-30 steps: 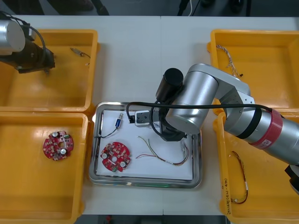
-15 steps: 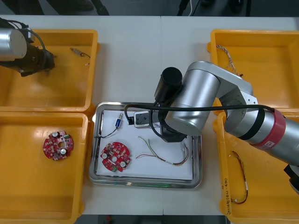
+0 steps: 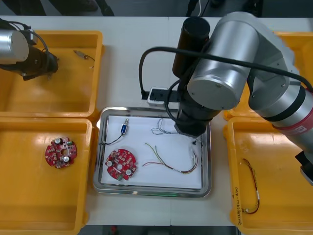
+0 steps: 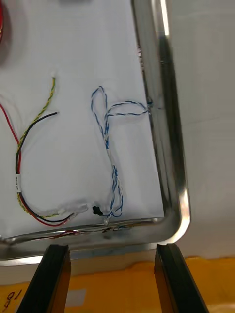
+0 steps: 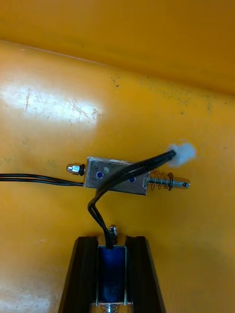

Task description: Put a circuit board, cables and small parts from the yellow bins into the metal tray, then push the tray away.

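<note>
In the far left yellow bin (image 3: 73, 98) my left gripper (image 3: 50, 67) is low. In the left wrist view the left gripper (image 5: 111, 242) is shut on a small metal part (image 5: 111, 276) with a blue body. A second small metal part (image 5: 117, 175) with a black cable lies just beyond the fingertips. My right gripper (image 4: 111, 250) is open above the metal tray's rim (image 4: 169, 146), nothing between its fingers. The tray (image 3: 100, 147) holds a red circuit board (image 3: 121, 165), a blue small metal part (image 3: 125, 128), a red and yellow cable (image 3: 172, 161) and a twisted blue and white cable (image 3: 164, 129) (image 4: 110, 146).
The near left bin (image 3: 29, 205) holds another circuit board (image 3: 61, 152). A small metal part (image 3: 84, 55) lies at the far left bin's back. A cable (image 3: 252, 188) lies in the near right bin (image 3: 274, 215). The right arm (image 3: 230, 68) covers much of the far right bin (image 3: 293, 38).
The right arm has risen and drawn back toward the tray's far edge, uncovering the blue and white cable lying in the tray. The left gripper has closed on a small metal part.
</note>
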`<state>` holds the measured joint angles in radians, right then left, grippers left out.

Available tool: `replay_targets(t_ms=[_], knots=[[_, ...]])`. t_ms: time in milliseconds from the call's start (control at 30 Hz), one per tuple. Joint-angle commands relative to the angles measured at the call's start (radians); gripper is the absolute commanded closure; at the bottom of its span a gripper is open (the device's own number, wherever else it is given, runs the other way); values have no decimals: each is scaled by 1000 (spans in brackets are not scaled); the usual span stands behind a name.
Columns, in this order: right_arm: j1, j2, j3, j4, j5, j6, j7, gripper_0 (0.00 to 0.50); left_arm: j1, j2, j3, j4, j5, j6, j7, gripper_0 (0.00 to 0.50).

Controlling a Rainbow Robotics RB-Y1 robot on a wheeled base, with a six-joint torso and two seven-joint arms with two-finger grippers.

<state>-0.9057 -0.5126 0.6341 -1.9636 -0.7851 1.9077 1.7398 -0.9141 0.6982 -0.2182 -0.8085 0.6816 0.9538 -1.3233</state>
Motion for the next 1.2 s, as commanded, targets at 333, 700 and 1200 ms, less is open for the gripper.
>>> replay_targets(t_ms=[333, 700, 1200], knots=[[-38, -60, -232, -104, -19, 12, -325, 0, 0, -3, -18, -15, 19, 11, -102, 500], [84, -231, -398, -164, -86, 12, -576, 0, 1, 34, 57, -149, 26, 227, -93, 500], [278, -402, -637, -146, -174, 12, -732, 0, 8, 64, 194, -376, -7, 562, -82, 500]])
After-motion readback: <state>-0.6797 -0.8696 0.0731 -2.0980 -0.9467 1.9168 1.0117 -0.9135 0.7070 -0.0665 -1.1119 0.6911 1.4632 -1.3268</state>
